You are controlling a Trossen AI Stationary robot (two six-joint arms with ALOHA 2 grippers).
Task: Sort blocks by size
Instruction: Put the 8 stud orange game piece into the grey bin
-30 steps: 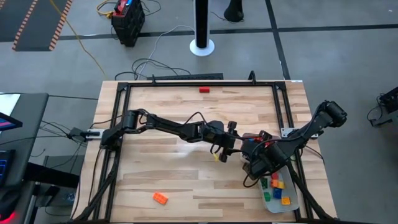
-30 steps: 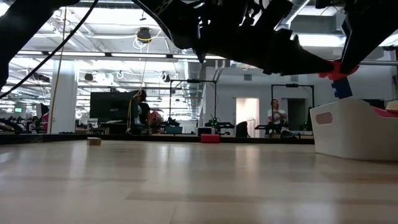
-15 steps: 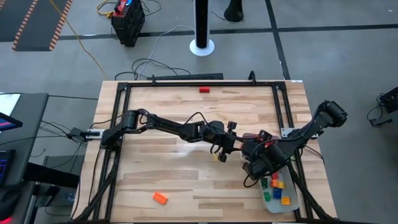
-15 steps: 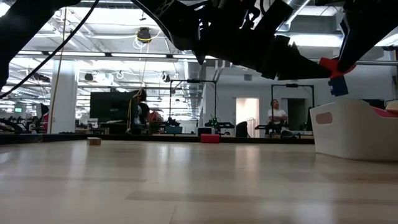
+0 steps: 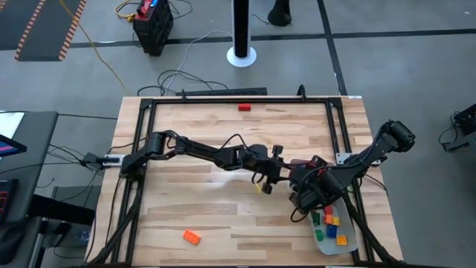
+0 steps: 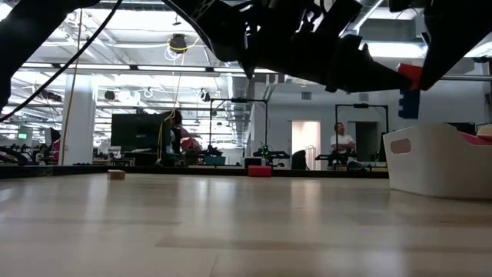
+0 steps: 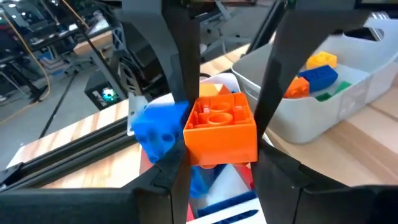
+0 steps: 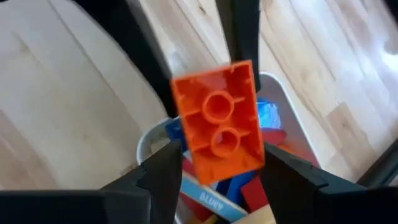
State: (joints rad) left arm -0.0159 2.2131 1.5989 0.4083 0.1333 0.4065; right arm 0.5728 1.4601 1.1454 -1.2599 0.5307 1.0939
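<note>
1. The left gripper (image 5: 281, 175) reaches out over the right half of the tabletop (image 5: 186, 197). It is closed on an orange block (image 7: 221, 127), which sits clamped squarely between its two dark fingers (image 7: 183, 74), a smooth side facing the left wrist camera.
2. The right gripper (image 8: 219, 180) meets it head-on from the other side. The same block's hollow underside fills the right wrist view, directly in front of this gripper. I cannot tell whether it still grips the block or has let go.
3. A blue block (image 7: 158, 127) shows just beside the orange one, blurred.
4. A white tray (image 7: 348, 106) lies close by, near the tabletop's right front corner, holding yellow, blue, orange and green blocks (image 5: 331, 227).
5. Farther off, a second orange block (image 5: 192, 237) lies alone near the front edge, and a red block (image 5: 244, 107) at the far edge.
</note>
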